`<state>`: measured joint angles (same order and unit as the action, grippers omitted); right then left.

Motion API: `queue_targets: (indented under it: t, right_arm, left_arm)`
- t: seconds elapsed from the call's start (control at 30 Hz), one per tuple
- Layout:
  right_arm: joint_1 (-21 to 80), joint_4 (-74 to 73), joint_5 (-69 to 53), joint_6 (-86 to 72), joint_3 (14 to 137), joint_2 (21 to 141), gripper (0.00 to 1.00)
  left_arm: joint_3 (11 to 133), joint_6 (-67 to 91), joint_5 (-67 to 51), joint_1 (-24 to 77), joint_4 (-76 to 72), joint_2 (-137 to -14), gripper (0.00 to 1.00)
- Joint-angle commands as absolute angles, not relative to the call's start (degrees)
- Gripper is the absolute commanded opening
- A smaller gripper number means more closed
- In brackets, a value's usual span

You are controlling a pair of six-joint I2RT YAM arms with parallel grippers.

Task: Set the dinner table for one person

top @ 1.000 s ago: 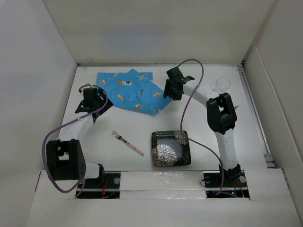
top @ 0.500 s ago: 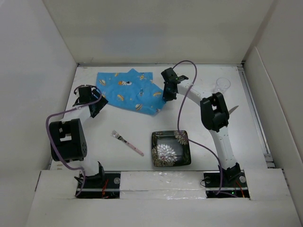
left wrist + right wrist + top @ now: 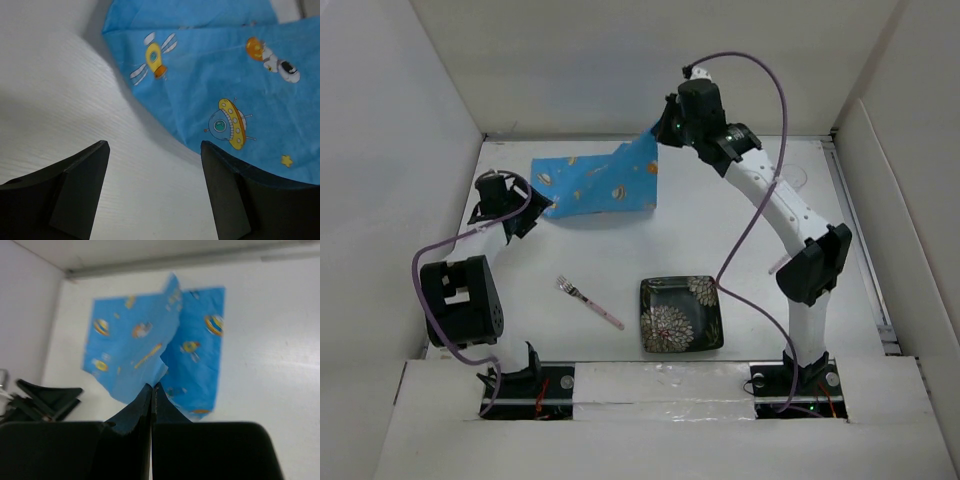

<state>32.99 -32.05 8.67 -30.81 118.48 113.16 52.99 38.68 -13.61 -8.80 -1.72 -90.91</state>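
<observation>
The white bench (image 3: pixel 620 250) is filling the middle of the top view, lying beneath both arms. The right end effector (image 3: pixel 661 131) is reaching to the upper centre of that view, its fingers pressing together on one corner of the placemat (image 3: pixel 605 185), a blue cloth printed with rockets and planets. That corner is hanging up off the bench while the lower edge of the cloth is resting on the surface in the upper left. In the right wrist view the two dark fingers are meeting in a thin line with the cloth draping away beyond them. The left end effector (image 3: pixel 155 150) is sitting low over the bench at the left of the top view, its fingers standing apart with bare white surface between them, and the near edge of the placemat is lying just beyond the fingertips. A fork (image 3: pixel 588 302) and a dark floral plate (image 3: pixel 680 313) are lying on the bench toward the bottom centre, well apart from both end effectors.
</observation>
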Motion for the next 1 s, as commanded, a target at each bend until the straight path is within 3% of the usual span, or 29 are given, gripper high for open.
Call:
queue_targets:
  t: [0.0, 0.13, 0.3, 0.53, 0.77, 0.97]
  right_arm:
    - [35.0, -28.8, 7.3, -29.0, 129.7, 112.8, 0.00]
    - [36.4, -27.3, -3.8, -36.2, 144.4, 117.2, 0.00]
    - [33.8, -13.5, -6.1, -46.4, 149.7, 115.2, 0.00]
    - [24.3, -9.7, -0.4, -47.8, 134.6, 102.4, 0.00]
    - [19.7, -16.8, 0.7, -44.8, 128.0, 102.7, 0.00]
    - [17.4, -17.6, 0.4, -44.7, 126.5, 103.8, 0.00]
  left_arm:
    - [53.4, 40.3, -18.5, -9.1, -5.3, -84.3, 0.70]
    - [51.7, 41.2, -19.2, -9.1, -4.9, -81.1, 0.70]
    - [51.5, 40.6, -19.5, -9.1, -2.7, -78.5, 0.70]
    - [50.1, 38.3, -19.9, -4.1, -0.2, -74.3, 0.72]
    - [43.4, 29.7, -21.9, 4.3, -1.4, -69.0, 0.73]
    - [41.3, 24.9, -12.6, 17.2, -0.2, -62.1, 0.72]
